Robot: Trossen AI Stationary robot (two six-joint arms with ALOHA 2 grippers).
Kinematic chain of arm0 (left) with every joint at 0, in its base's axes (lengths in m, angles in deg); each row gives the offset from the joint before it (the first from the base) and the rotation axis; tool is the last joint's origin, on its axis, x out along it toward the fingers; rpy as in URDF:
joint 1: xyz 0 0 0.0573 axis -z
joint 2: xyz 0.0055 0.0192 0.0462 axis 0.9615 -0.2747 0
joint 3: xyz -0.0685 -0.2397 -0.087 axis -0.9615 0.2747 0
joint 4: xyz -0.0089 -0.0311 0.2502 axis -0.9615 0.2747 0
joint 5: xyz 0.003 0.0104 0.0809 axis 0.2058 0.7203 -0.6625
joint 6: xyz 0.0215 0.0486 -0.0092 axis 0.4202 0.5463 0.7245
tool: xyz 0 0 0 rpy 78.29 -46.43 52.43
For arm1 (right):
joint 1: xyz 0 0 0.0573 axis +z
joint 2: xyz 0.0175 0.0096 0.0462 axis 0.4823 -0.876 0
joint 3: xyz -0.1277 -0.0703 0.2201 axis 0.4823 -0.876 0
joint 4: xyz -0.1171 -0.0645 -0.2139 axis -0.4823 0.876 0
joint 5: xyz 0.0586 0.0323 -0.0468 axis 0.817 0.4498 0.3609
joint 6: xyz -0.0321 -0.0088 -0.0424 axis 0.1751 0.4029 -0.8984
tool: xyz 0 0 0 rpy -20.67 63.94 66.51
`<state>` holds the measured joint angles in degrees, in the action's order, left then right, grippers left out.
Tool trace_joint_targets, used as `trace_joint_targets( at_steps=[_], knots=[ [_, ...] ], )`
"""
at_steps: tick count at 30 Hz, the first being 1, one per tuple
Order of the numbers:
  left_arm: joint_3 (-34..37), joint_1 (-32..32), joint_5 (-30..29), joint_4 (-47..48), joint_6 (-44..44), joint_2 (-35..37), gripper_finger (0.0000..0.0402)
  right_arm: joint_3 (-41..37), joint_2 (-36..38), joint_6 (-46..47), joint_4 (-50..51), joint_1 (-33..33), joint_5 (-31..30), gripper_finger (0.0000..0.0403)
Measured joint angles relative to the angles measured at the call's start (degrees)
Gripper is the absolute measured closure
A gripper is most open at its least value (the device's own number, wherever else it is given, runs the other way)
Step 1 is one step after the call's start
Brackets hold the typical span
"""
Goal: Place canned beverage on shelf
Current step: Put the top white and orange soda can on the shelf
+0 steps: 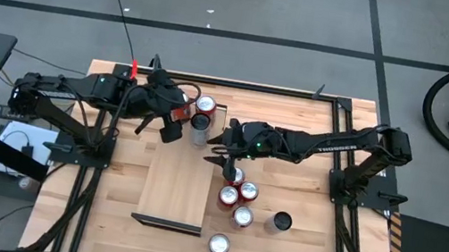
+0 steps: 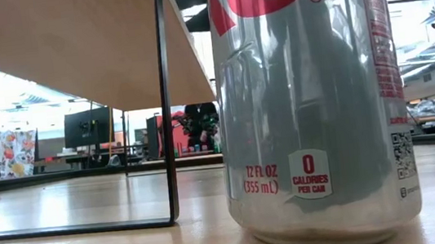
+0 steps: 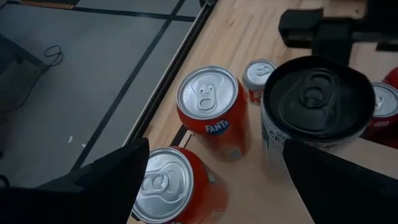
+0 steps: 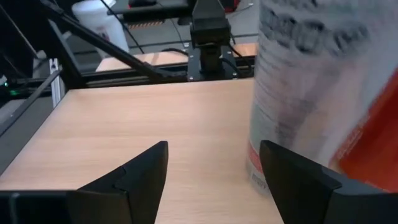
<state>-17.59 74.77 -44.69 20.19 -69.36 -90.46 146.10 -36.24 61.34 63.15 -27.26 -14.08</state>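
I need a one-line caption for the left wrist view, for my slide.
Left gripper open above two orange Fanta cans and a black-topped can on the pale wooden shelf.

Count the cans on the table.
9 cans visible from above: three at the shelf's far end, five clustered right of it, one near its front corner. Others may hide under the arms.

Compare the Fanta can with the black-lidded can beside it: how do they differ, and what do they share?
The Fanta can has a silver lid; the black-lidded can has a dark one. The Fanta can's body is orange, while the black-lidded can's is pale with dark print. Both stand upright with their pull tabs unopened.
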Motion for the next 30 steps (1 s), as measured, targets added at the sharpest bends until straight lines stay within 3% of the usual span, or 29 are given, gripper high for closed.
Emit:
trace_joint_targets(
  at_steps=[9, 11, 17, 30],
  knots=[
    [-3.51, 0.00, 0.19, 6.98, -2.92, 0.13, 0.0018, 7.82, 0.10, -0.93, 13.91, -0.40, -5.64, 0.0140],
    [-5.09, 0.00, 2.47, 6.66, -4.12, 0.13, 0.0018, 8.66, 0.10, -0.38, 15.71, -1.03, -7.78, 0.0140],
    [-7.14, 0.04, 8.95, 5.57, -4.21, -0.01, 0.0018, 9.11, 0.13, -0.14, 14.75, -3.49, -9.55, 0.0140],
    [-4.56, 0.02, 6.61, 5.99, -2.52, -1.69, 0.0018, 9.11, 0.13, -1.61, 9.74, -2.72, -5.85, 0.0140]
  ],
)
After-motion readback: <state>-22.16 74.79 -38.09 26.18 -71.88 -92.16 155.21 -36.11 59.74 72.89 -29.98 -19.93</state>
